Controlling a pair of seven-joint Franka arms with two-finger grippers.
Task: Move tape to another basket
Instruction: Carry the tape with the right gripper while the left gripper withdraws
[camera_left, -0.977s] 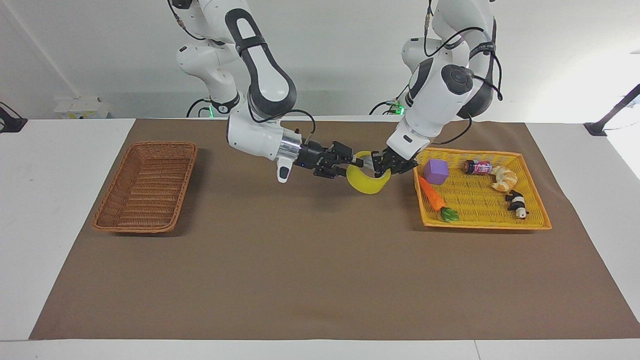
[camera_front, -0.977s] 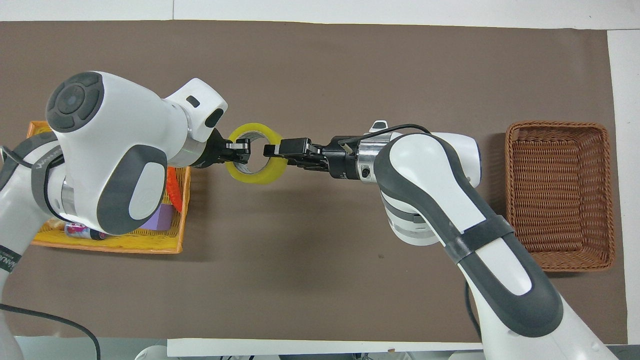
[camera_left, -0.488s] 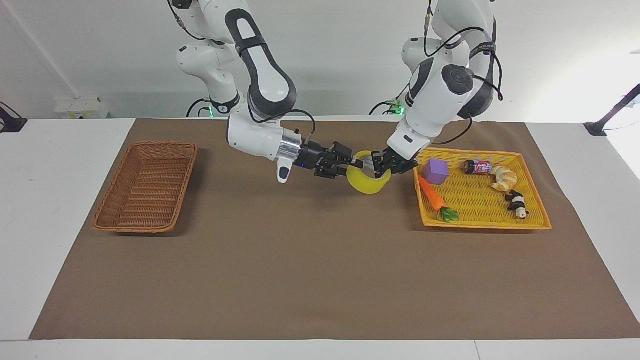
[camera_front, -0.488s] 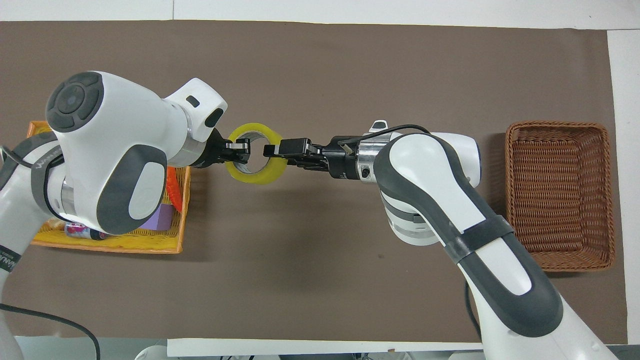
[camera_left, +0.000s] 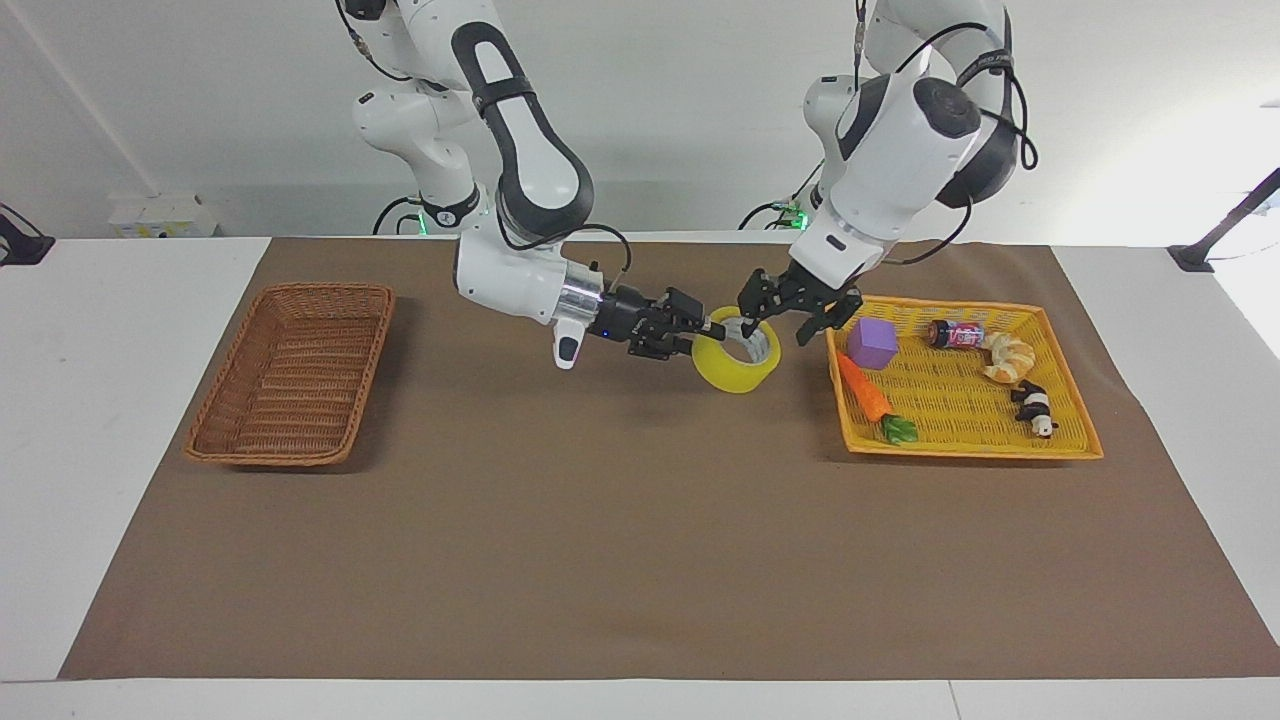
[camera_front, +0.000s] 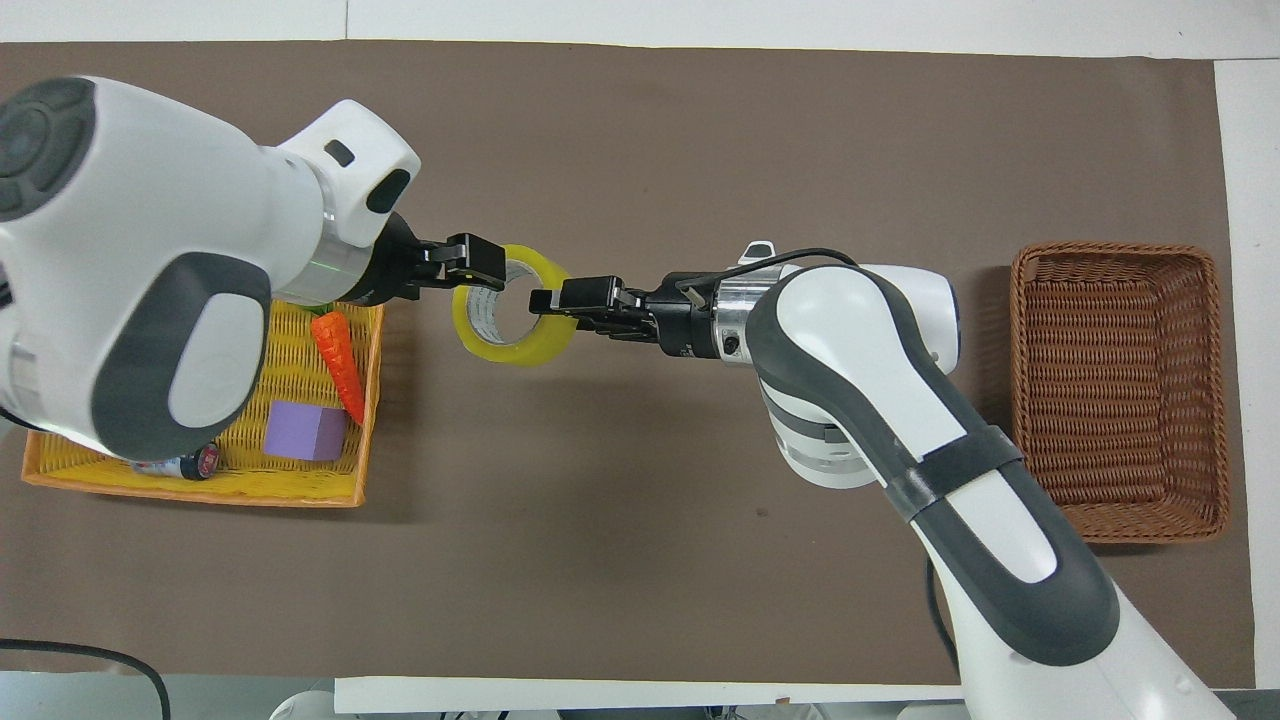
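My right gripper (camera_left: 712, 331), reaching in sideways from the right arm's end of the table, is clamped on the wall of the tape (camera_left: 737, 360), one finger inside the ring and one outside. The tape hangs in the air over the bare brown mat (camera_left: 600, 560), tilted so that its white core faces up toward the robots. In the overhead view the same gripper (camera_front: 548, 299) bites the ring (camera_front: 512, 318) on the side toward the right arm.

My left gripper (camera_left: 780, 312) is over the ring's rim on the side toward the left arm. Its fingers are spread wide and grip nothing; in the facing view one fingertip overlaps the rim, and I cannot tell whether it touches. From above, the left gripper (camera_front: 470, 262) overlaps the ring's edge.

The wicker basket (camera_left: 293, 372) stands on the mat well apart from the right gripper, toward the right arm's end of the table, and I see nothing in it. Just beside the left gripper, toward the left arm's end, lies the yellow plastic basket (camera_left: 1070, 440). It holds a purple cube (camera_left: 873, 343) and a toy carrot (camera_left: 872, 397) at the end near the gripper; a small can (camera_left: 955, 334), a croissant (camera_left: 1008, 357) and a panda figure (camera_left: 1034, 408) lie farther along it.
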